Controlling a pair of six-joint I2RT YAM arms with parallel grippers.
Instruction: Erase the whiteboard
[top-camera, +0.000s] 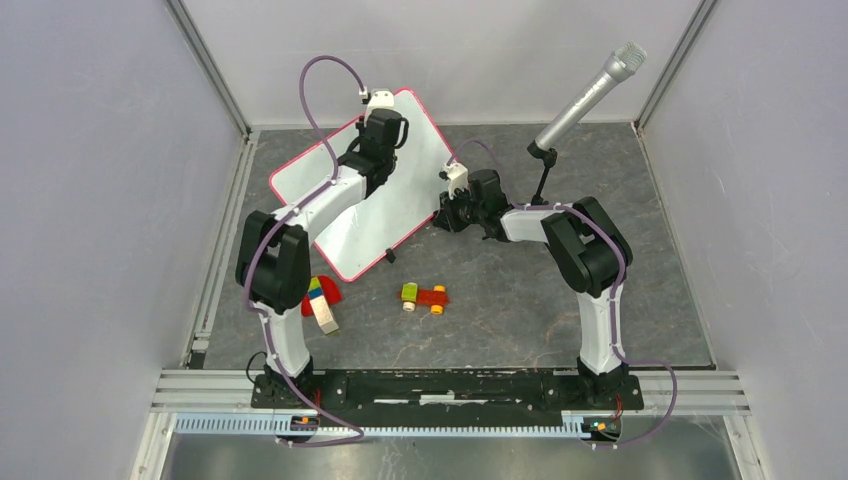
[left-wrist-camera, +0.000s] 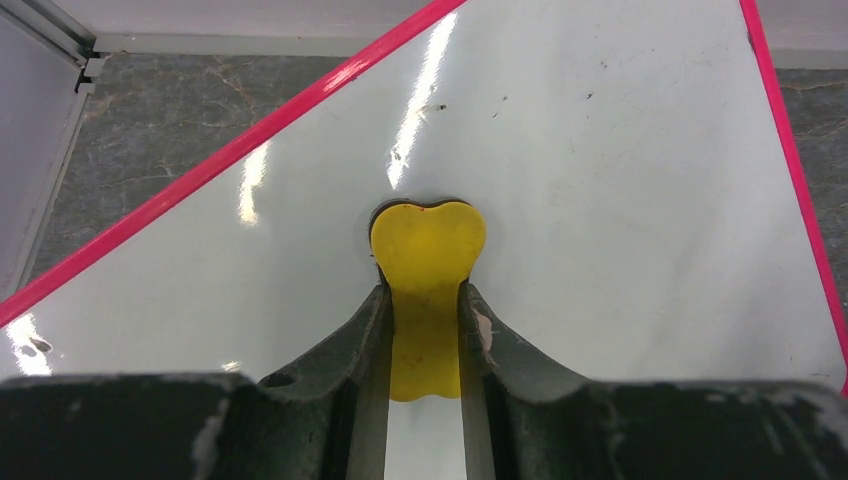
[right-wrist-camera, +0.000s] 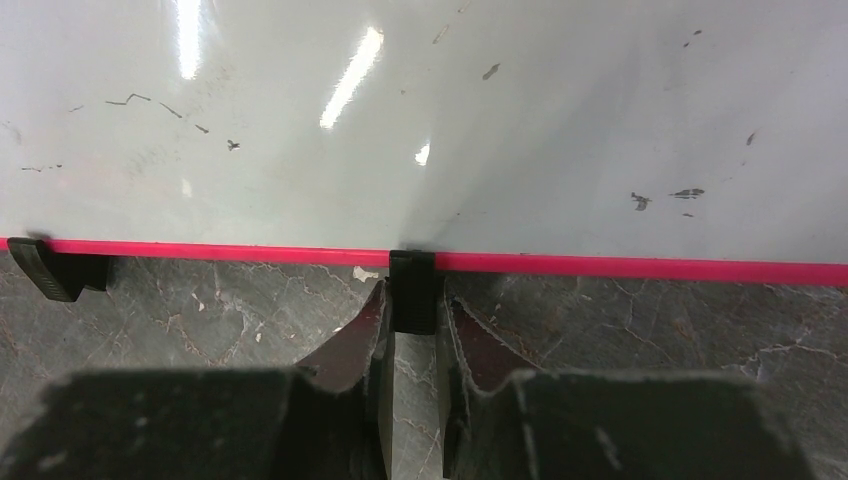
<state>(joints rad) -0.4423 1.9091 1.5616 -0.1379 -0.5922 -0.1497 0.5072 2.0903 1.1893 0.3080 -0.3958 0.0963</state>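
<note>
The whiteboard (top-camera: 340, 195), white with a pink-red rim, stands tilted on the grey table at the back left. My left gripper (top-camera: 383, 128) is over its far part, shut on a yellow eraser (left-wrist-camera: 427, 290) that presses on the white surface (left-wrist-camera: 600, 200). My right gripper (top-camera: 447, 212) is at the board's right edge, shut on a black clip foot (right-wrist-camera: 412, 290) on the pink rim (right-wrist-camera: 640, 266). Small dark marker specks remain on the board (right-wrist-camera: 660, 195) in the right wrist view. A second clip foot (right-wrist-camera: 45, 268) sits to the left.
A microphone (top-camera: 590, 95) on a small black stand (top-camera: 543, 175) is at the back right. A toy car (top-camera: 425, 296) and coloured wooden blocks (top-camera: 321, 300) lie on the table in front of the board. Grey walls close in both sides.
</note>
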